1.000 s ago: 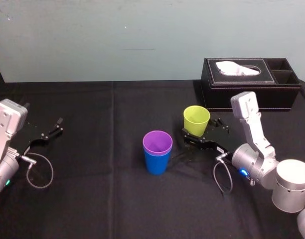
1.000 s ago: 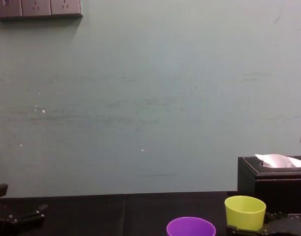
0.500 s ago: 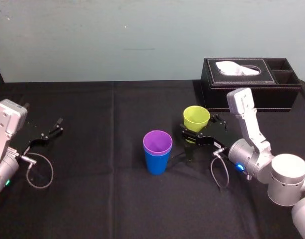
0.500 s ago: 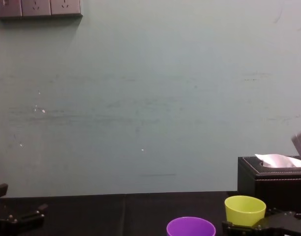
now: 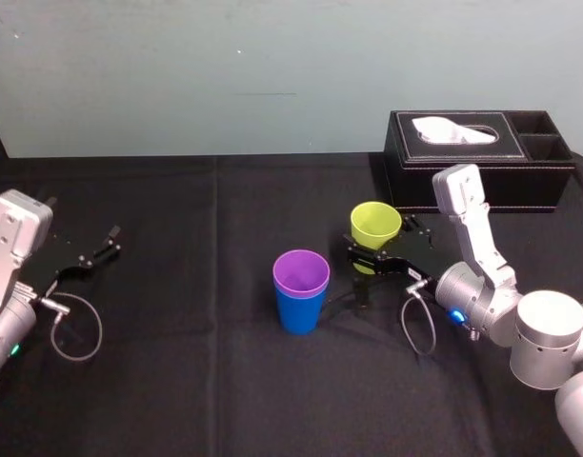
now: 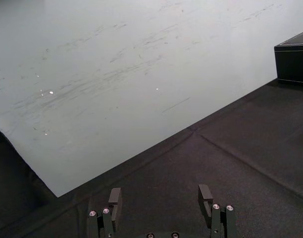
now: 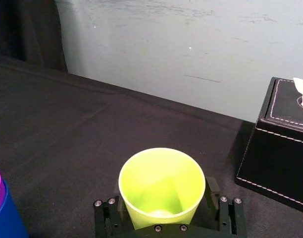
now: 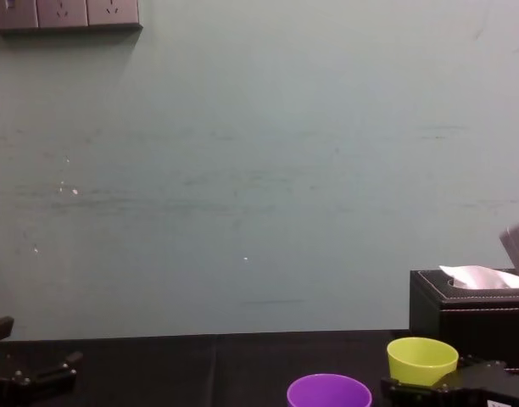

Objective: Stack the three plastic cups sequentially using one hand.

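Note:
The purple cup (image 5: 301,271) sits nested inside the blue cup (image 5: 299,312) at the table's middle, and its rim (image 8: 329,390) shows in the chest view. To their right the yellow-green cup (image 5: 375,225) stands upright on the black cloth. My right gripper (image 5: 382,242) is open with one finger on each side of this cup's lower half. The right wrist view shows the yellow-green cup (image 7: 161,186) between the spread fingers (image 7: 115,210). My left gripper (image 5: 96,248) rests open at the far left, apart from the cups.
A black tissue box (image 5: 479,157) with white tissue stands behind the right arm, close to the yellow-green cup. A pale wall backs the table. Black cloth (image 5: 196,219) lies bare between the left gripper and the cups.
The right gripper has slid forward and a little left, so its fingers now straddle the yellow-green cup. The cups and the left arm have not moved.

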Available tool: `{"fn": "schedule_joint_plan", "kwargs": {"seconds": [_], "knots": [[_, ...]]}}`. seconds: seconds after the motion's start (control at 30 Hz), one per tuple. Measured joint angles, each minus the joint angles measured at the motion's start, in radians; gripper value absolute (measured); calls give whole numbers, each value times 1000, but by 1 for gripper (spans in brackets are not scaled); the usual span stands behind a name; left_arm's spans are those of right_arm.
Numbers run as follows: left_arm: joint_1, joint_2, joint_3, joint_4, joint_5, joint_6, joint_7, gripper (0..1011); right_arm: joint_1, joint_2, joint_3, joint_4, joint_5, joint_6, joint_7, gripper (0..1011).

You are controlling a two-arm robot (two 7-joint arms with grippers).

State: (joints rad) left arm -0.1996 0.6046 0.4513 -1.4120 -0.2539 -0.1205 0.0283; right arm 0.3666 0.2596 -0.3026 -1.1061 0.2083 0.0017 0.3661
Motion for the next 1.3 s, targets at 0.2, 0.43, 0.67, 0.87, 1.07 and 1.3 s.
{"fn": "schedule_joint_plan", "kwargs": {"seconds": [0.2,0.43,0.67,0.87,1.07,1.3], "knots": [[0,0,0,0,0,0,0,1010,-1,0,0,-2,0,0,0,886],[0,0,0,0,0,0,0,1010,-2,1,0,-3,0,1,-1,743],[0,0,0,0,0,0,0,1010,-3,2,0,-4,0,1,-1,734],[0,0,0,0,0,0,0,1010,-3,2,0,-5,0,1,-1,734],[0,0,0,0,0,0,0,1010,-24,10,1,-49,-9,1,-17,734],[0,0,0,0,0,0,0,1010,-73,37,12,-177,-19,50,-32,735]]}}
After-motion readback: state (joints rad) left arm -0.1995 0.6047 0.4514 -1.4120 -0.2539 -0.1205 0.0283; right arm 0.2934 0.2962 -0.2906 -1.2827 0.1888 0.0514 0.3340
